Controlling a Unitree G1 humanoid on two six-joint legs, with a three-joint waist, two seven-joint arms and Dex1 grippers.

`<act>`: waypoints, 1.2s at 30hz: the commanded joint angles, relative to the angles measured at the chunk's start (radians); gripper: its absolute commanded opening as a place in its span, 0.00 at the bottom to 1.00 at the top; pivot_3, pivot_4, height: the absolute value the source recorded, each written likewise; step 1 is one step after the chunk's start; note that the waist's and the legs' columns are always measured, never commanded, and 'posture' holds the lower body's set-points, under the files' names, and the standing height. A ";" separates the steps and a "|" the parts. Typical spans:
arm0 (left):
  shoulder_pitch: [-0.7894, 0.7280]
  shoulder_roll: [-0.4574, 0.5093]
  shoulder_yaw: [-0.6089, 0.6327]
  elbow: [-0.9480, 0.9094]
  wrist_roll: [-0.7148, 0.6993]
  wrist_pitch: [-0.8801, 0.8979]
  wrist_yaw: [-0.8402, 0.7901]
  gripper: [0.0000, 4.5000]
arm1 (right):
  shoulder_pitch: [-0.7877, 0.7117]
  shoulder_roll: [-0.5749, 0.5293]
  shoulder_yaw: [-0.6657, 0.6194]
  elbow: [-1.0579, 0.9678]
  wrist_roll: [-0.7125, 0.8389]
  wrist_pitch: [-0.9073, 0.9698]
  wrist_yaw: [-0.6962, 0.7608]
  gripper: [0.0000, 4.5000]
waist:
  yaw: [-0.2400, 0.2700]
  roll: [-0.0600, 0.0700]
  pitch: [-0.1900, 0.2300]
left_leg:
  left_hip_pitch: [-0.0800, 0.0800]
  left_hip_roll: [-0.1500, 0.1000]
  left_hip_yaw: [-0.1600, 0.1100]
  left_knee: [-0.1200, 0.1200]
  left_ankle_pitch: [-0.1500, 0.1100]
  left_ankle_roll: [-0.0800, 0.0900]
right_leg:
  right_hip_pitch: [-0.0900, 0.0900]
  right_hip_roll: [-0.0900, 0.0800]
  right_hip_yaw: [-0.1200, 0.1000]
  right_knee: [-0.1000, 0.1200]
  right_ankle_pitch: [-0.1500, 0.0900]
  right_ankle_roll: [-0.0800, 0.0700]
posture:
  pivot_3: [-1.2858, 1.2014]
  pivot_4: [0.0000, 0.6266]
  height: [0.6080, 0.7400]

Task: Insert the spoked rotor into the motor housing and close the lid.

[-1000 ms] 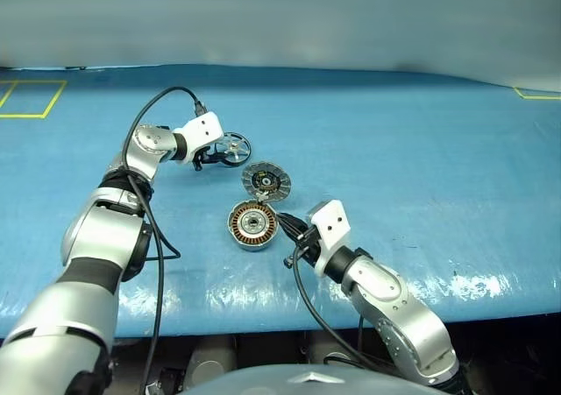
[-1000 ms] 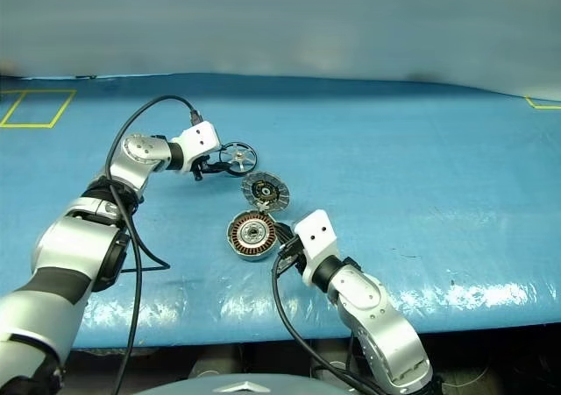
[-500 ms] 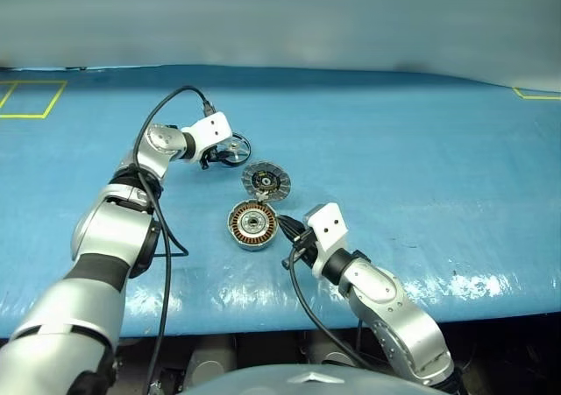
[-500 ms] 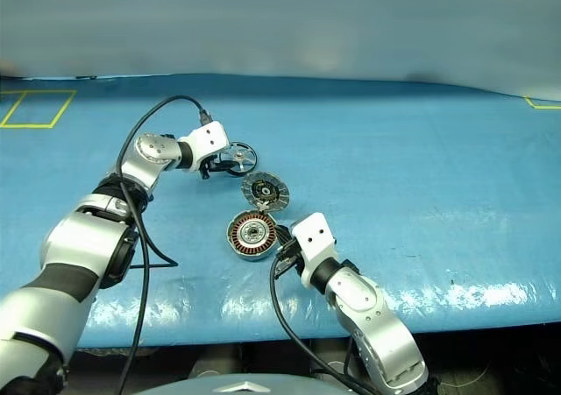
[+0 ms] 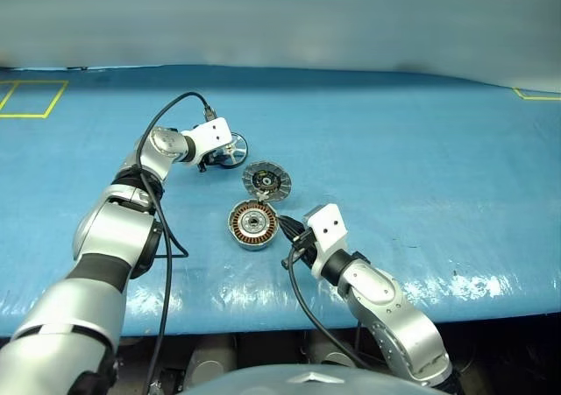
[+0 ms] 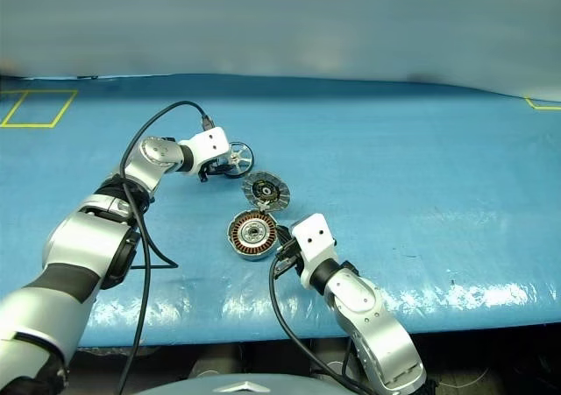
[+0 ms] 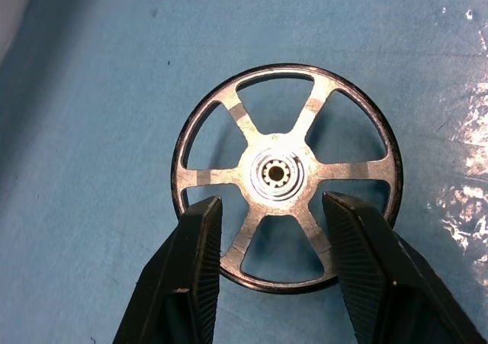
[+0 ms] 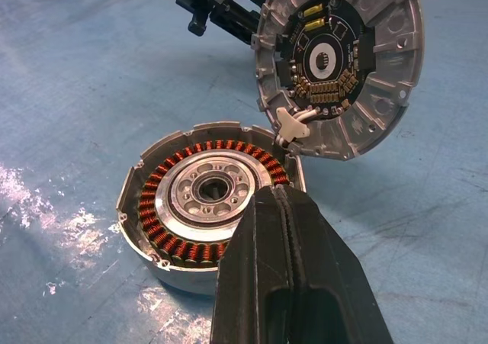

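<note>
I see the spoked rotor (image 7: 284,178) flat on the blue tabletop (image 5: 421,150), hub up, my left gripper (image 7: 271,241) spread astride its near rim. My right gripper (image 8: 286,229), pressed together, sits beside the motor housing (image 5: 253,224), whose lid (image 5: 266,180) stands open.

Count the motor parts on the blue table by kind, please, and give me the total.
Rotor: 1
Housing: 1
Lid, standing open on the housing's hinge: 1
Total: 3
</note>
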 commanded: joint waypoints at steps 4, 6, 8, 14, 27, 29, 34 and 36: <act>0.001 0.006 0.002 0.009 0.007 0.027 0.004 0.50 | 0.001 0.011 -0.003 -0.018 -0.011 -0.014 -0.007 0.00 | 0.000 0.000 0.000 | 0.000 0.000 0.000 0.000 0.000 0.000 | 0.000 0.000 0.000 0.001 0.000 0.000 | 0.52 0.24 1.00; 0.004 0.007 0.002 0.009 0.007 0.031 0.002 0.42 | 0.002 0.013 -0.003 -0.018 -0.014 -0.014 -0.008 0.00 | 0.000 0.000 0.000 | 0.000 0.000 0.000 0.000 0.000 0.000 | 0.000 0.000 0.000 0.001 0.000 0.000 | 0.52 0.24 1.00; 0.007 0.008 0.003 0.009 0.007 0.033 0.001 0.30 | 0.003 0.014 -0.002 -0.019 -0.014 -0.014 -0.009 0.00 | 0.000 0.000 0.000 | 0.001 0.000 0.000 0.001 0.000 0.000 | 0.000 0.000 0.000 0.001 0.000 0.000 | 0.52 0.24 1.00; 0.019 0.012 0.008 0.010 0.002 0.037 -0.006 0.20 | 0.004 0.017 -0.003 -0.019 -0.017 -0.012 -0.011 0.00 | -0.001 0.000 0.000 | 0.003 0.000 0.000 0.001 0.000 0.000 | 0.002 0.000 0.000 0.002 0.000 0.000 | 0.52 0.24 1.00; 0.061 0.081 0.033 -0.055 -0.039 -0.030 -0.159 0.20 | 0.001 0.026 -0.005 -0.017 -0.017 -0.003 -0.011 0.00 | -0.006 0.000 0.000 | 0.006 0.000 0.001 0.001 0.000 0.000 | 0.003 0.000 0.001 0.004 0.000 0.000 | 0.52 0.24 1.00; 0.088 0.101 0.037 -0.083 -0.051 -0.044 -0.186 0.20 | -0.001 0.029 -0.002 -0.012 -0.015 -0.004 -0.009 0.00 | -0.006 0.000 0.000 | 0.006 0.000 0.001 0.001 0.000 0.000 | 0.003 0.000 0.001 0.004 0.000 0.000 | 0.52 0.24 1.00; 0.189 0.151 0.045 -0.206 -0.086 -0.060 -0.257 0.20 | -0.019 0.035 0.008 0.004 -0.011 -0.004 0.005 0.00 | -0.008 0.000 -0.001 | 0.007 0.000 0.001 0.001 0.000 0.000 | 0.004 0.000 0.002 0.005 0.000 0.000 | 0.52 0.24 1.00; 0.253 0.175 0.050 -0.303 -0.110 -0.046 -0.289 0.20 | -0.027 0.036 0.011 0.011 -0.011 -0.005 0.012 0.00 | -0.008 0.000 -0.001 | 0.008 0.000 0.002 0.001 0.000 0.000 | 0.004 0.000 0.003 0.005 0.000 0.000 | 0.52 0.24 1.00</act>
